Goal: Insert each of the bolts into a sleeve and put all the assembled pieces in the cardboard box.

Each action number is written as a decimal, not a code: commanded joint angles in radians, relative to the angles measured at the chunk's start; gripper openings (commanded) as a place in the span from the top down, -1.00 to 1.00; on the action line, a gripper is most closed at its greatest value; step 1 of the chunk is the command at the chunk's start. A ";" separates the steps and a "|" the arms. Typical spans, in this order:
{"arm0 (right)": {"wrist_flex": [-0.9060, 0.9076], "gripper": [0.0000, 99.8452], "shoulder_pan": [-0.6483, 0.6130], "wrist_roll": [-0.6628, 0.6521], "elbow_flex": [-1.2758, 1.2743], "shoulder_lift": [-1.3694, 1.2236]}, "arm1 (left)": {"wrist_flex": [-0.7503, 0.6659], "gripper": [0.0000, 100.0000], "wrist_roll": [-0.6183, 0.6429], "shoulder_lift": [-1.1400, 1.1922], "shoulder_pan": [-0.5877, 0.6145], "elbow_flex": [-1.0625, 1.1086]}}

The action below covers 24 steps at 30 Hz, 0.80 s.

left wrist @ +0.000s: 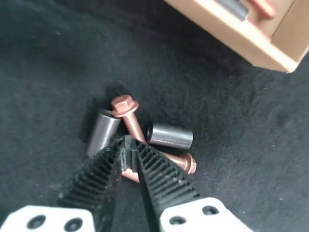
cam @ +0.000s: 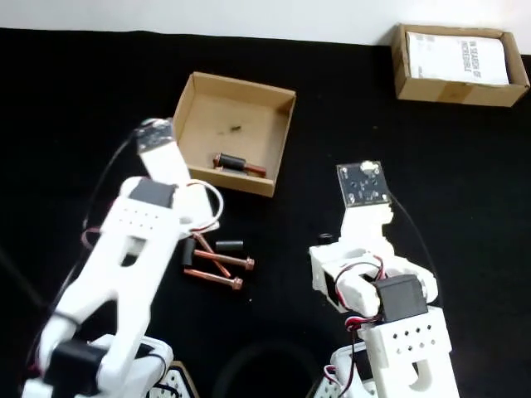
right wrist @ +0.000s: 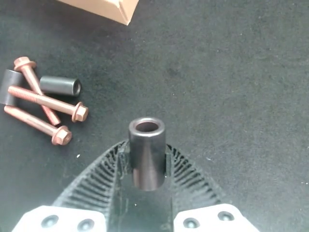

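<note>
Three copper bolts (cam: 222, 267) and two dark sleeves (cam: 230, 246) lie in a pile on the black mat just in front of the open cardboard box (cam: 187, 104). Two assembled bolts and sleeves lie inside the box. My left gripper (left wrist: 128, 145) hovers over the pile, fingers shut, tips above a bolt (left wrist: 126, 108) between two sleeves (left wrist: 170, 135). My right gripper (right wrist: 146, 162) is shut on an upright dark sleeve (right wrist: 147, 140), hollow end up, to the right of the pile (right wrist: 46, 99).
A second cardboard box (cam: 460, 87) holding a printed sheet sits at the back right corner. The left arm (cam: 153, 215) leans over the pile's left side; the right arm (cam: 365, 240) stands to its right. Black mat covers the table.
</note>
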<state>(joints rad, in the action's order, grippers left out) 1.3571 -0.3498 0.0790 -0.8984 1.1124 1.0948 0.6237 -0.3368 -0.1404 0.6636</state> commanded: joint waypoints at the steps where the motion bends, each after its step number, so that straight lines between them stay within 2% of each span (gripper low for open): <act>1: -0.015 0.99 0.013 0.006 0.002 0.016 | 0.003 0.98 0.069 0.091 -0.019 -0.088; 12: -0.021 0.99 0.013 0.005 0.010 0.015 | 0.003 0.98 0.107 0.309 -0.013 -0.185; 24: -0.073 0.99 0.010 0.005 0.012 0.013 | 0.026 0.97 0.101 0.328 -0.013 -0.186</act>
<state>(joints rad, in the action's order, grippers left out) 1.3004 -0.3468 0.0790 -0.8984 1.1124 1.1132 0.7250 -0.0038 -0.1465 0.5132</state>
